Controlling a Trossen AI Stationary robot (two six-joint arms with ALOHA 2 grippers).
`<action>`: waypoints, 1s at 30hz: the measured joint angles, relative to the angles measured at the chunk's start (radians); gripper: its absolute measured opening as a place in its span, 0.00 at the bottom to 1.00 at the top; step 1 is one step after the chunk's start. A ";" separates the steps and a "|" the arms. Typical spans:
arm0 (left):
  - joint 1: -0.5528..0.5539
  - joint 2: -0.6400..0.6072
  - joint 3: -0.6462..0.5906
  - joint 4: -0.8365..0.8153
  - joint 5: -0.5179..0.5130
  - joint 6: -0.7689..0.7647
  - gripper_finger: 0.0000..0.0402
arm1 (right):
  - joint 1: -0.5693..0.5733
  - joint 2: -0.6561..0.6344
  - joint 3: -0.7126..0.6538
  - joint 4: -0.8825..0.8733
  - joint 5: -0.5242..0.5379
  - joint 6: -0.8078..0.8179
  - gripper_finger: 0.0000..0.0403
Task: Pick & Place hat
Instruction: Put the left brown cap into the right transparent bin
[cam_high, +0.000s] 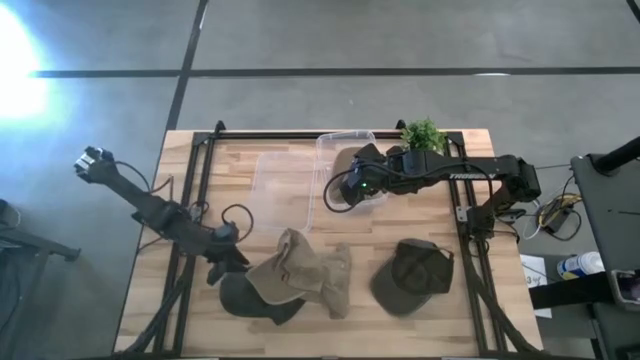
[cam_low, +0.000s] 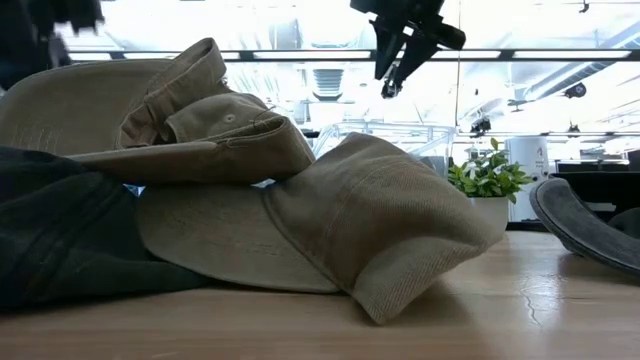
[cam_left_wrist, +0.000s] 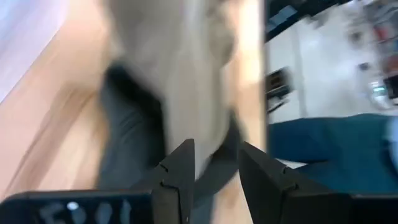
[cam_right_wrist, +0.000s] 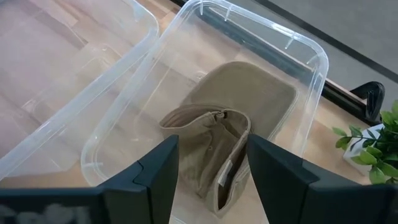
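Observation:
Two tan hats (cam_high: 300, 268) lie piled at the table's near middle, overlapping a dark hat (cam_high: 250, 298). They fill the low view, where the tan hats (cam_low: 330, 210) rest on the dark hat (cam_low: 60, 230). My left gripper (cam_high: 225, 265) is part open, well above the dark hat's left edge. In the blurred left wrist view its fingers (cam_left_wrist: 180, 174) are empty above the hats. My right gripper (cam_high: 350, 185) hangs open over a clear bin (cam_high: 345, 140). Another tan hat (cam_right_wrist: 230, 137) lies folded on the bin's floor, below the gripper (cam_right_wrist: 214, 168). My left gripper comes at the dark hat's rim (cam_left_wrist: 214, 162) slanting down from the table's left, with the rim well below its part-open fingers. The fingers do not touch it. The hat lies on the table.
A second clear tray (cam_high: 275, 190) lies beside the bin on its left. A dark green hat (cam_high: 412, 275) lies on the table's near right. A small potted plant (cam_high: 423, 133) stands at the far edge beside the bin. Black frame rails (cam_high: 200, 190) run along both sides.

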 joint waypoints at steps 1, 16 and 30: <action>0.000 -0.002 0.010 0.016 0.000 0.020 0.28 | 0.000 0.000 0.000 0.000 0.000 -0.004 0.45; -0.002 0.297 0.003 0.194 -0.072 0.170 0.28 | 0.000 0.000 -0.001 0.001 -0.002 -0.009 0.45; 0.011 0.418 0.090 0.197 -0.166 0.224 0.03 | 0.004 0.000 -0.002 0.006 -0.105 -0.039 0.45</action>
